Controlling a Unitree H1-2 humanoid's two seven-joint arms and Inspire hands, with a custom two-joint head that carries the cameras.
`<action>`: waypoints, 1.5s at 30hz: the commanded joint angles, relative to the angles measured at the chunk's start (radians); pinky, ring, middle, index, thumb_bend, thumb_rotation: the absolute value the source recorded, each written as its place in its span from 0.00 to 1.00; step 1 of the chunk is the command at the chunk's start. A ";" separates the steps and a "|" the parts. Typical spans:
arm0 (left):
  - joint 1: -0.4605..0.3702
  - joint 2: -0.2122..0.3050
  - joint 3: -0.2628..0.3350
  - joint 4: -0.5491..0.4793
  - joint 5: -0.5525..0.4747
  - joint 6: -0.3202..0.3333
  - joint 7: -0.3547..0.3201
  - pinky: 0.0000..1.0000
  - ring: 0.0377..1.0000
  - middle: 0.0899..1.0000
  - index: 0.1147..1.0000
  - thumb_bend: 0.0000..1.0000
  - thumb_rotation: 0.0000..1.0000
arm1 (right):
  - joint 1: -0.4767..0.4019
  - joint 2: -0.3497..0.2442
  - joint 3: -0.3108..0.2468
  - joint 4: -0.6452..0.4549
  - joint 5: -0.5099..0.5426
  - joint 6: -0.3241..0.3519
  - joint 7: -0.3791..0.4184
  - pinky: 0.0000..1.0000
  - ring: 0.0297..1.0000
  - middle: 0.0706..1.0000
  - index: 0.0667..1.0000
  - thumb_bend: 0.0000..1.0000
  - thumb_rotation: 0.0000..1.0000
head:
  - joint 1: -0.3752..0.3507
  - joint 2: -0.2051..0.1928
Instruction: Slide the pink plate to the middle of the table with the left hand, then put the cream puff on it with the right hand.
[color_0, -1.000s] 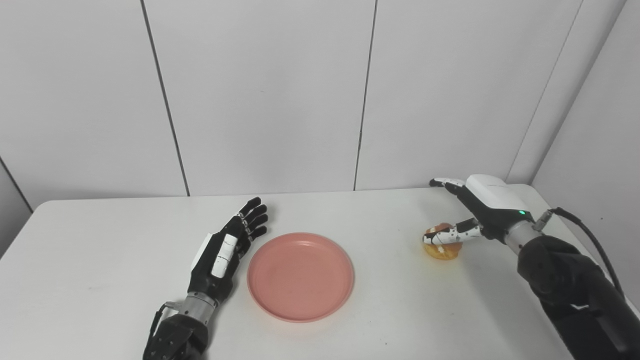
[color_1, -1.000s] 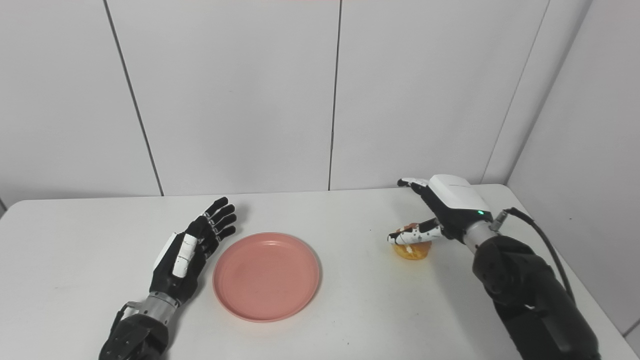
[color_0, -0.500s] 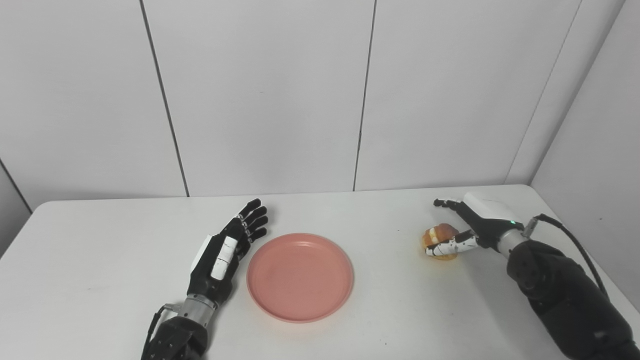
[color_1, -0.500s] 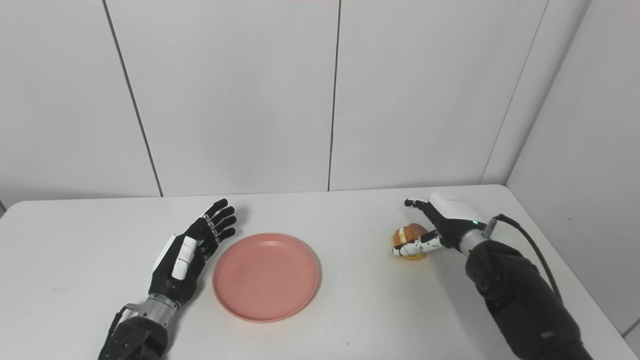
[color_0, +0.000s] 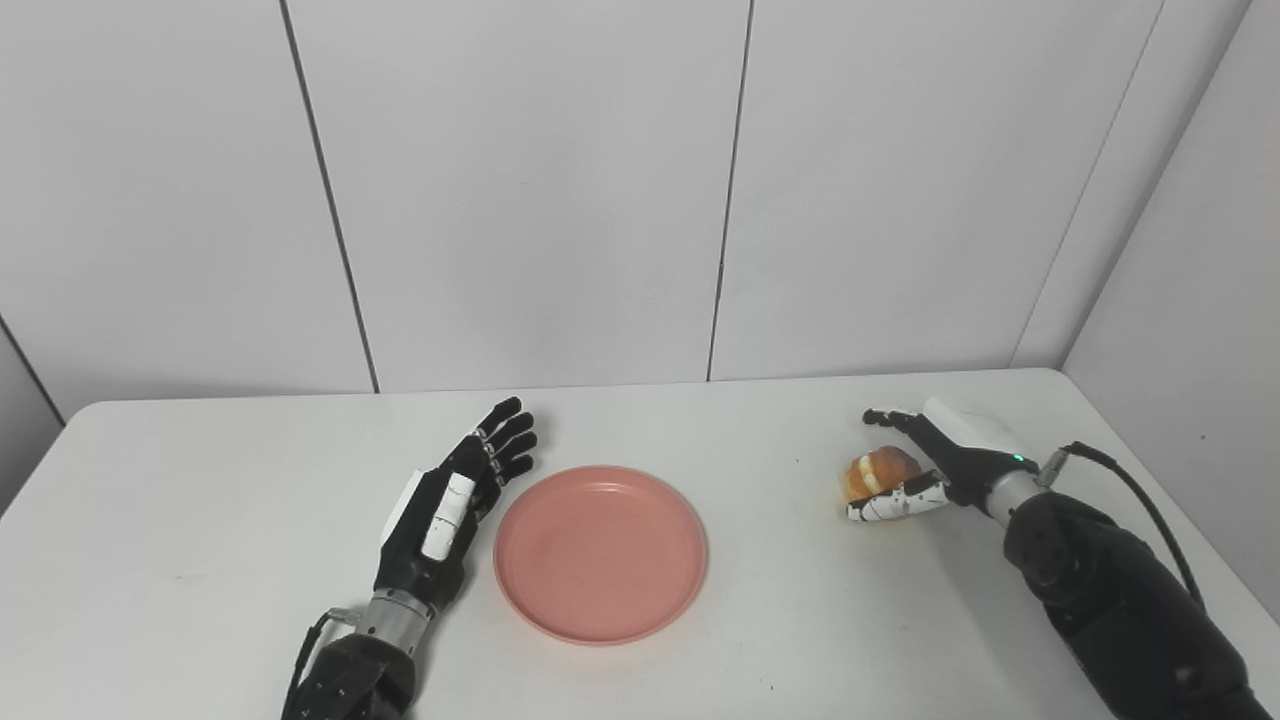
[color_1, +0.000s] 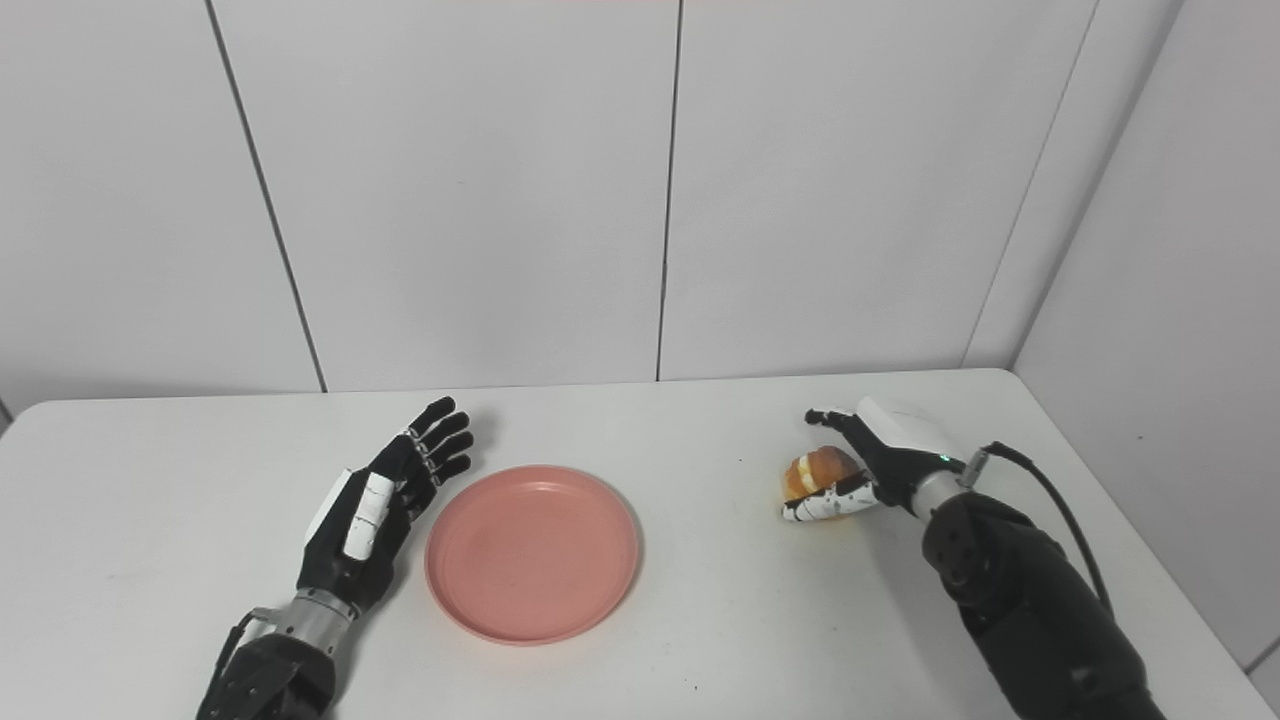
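Plate (color_0: 601, 553) lies bare mid-table; left hand (color_0: 445, 515) beside it, fingers apart; right hand (color_0: 925, 468) fingers cup cream puff (color_0: 877, 471).

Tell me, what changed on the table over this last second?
The right robot hand dropped lower and tipped onto its side, cupping the cream puff, which now shows between thumb and fingers. The pink plate and the open left robot hand beside it stayed put.

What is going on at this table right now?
The robot's right hand is wrapped around a cream puff at the right side of the table, thumb on its near side. The pink plate sits empty near the middle. The left hand lies open beside the plate's left rim, holding nothing.
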 joint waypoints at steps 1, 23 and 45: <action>0.029 -0.012 -0.003 -0.001 -0.003 0.000 0.006 0.90 0.89 0.89 0.86 0.90 0.86 | -0.029 -0.025 -0.003 -0.013 0.002 -0.019 -0.030 0.75 0.83 0.84 0.82 1.00 0.42 | 0.001 0.001; 0.024 -0.007 -0.007 -0.004 0.005 0.013 0.006 0.89 0.89 0.89 0.85 0.91 0.86 | -0.033 -0.033 0.042 0.038 0.034 -0.007 -0.027 0.29 0.35 0.37 0.47 0.53 0.00 | 0.009 0.012; 0.043 -0.044 -0.019 -0.051 0.048 0.038 0.058 0.86 0.87 0.86 0.83 0.87 0.84 | -0.044 -0.070 0.020 -0.243 0.047 -0.008 0.045 0.33 0.38 0.41 0.47 0.53 0.00 | 0.131 0.025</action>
